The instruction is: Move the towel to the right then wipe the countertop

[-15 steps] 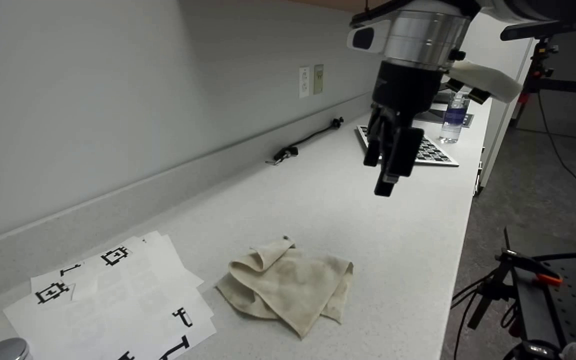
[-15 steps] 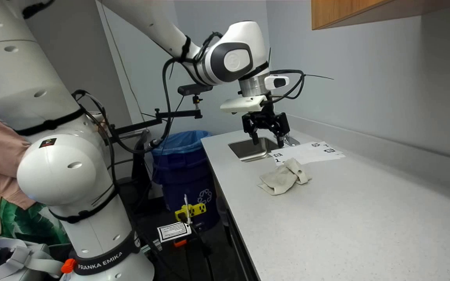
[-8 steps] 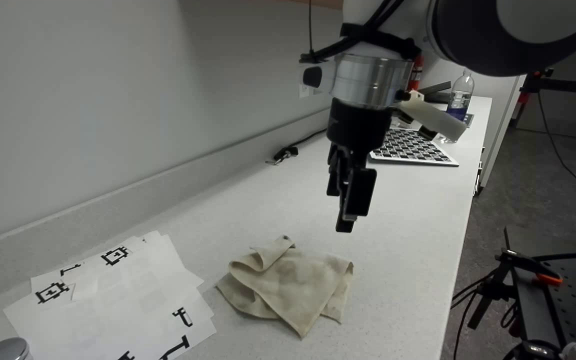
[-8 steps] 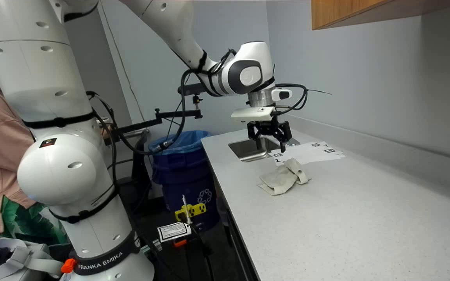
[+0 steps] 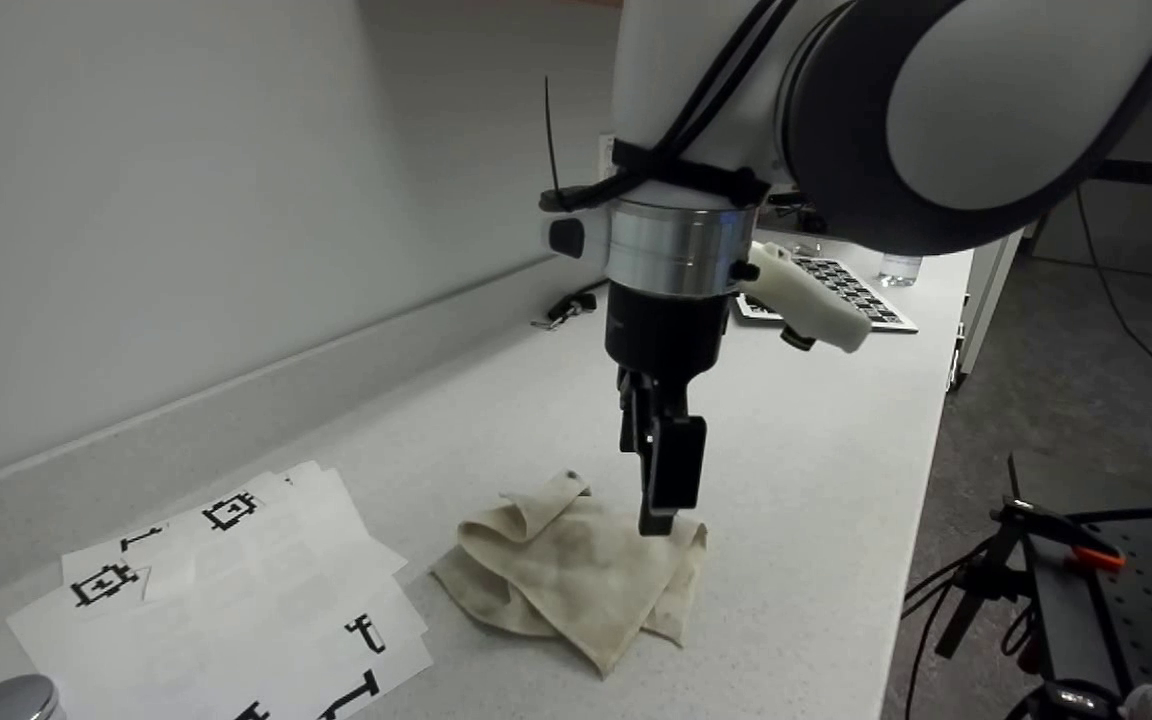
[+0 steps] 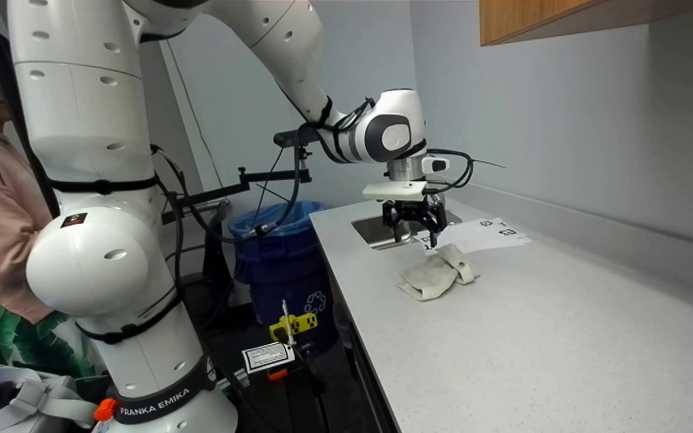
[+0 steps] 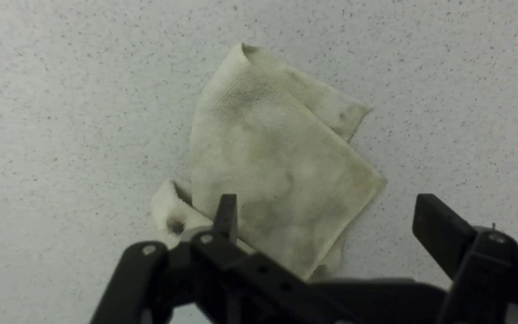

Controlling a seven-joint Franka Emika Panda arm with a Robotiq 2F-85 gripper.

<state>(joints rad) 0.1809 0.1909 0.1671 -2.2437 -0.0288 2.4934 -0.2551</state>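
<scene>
Gripper [image 7: 326, 209] has come down twd towel [image 5: 581, 575], which hasn't moved; jaws spread wide, holding nothing. Prob. lining up the grasp, so shift right + wipe aren't done yet. Towel's below gripper, apparently not touching: beige, soft-looking woven cloth, thin, blotchy w/ stains, loosely folded, pointed corners, one edge curled over. Surface [image 5: 796, 560] under gripper: pale, flat, hard-looking, fine dark specks.

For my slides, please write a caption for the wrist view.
Open tool above a loosely folded, stained towel on a speckled countertop.
</scene>
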